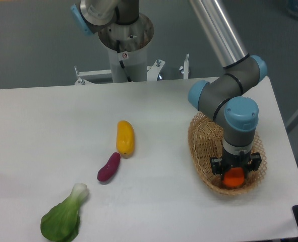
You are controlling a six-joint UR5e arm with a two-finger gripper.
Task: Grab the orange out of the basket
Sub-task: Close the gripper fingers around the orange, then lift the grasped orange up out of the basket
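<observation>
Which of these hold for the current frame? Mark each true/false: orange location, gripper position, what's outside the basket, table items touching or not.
1. The orange is inside the basket. True.
2. The gripper is directly over the orange, down inside the basket. True.
3. The yellow vegetable lies in the basket. False: it lies on the table, left of the basket.
4. The purple vegetable sits at the yellow vegetable's lower end. True.
5. The leafy green is the item closest to the basket. False: it is the farthest, near the table's front left.
</observation>
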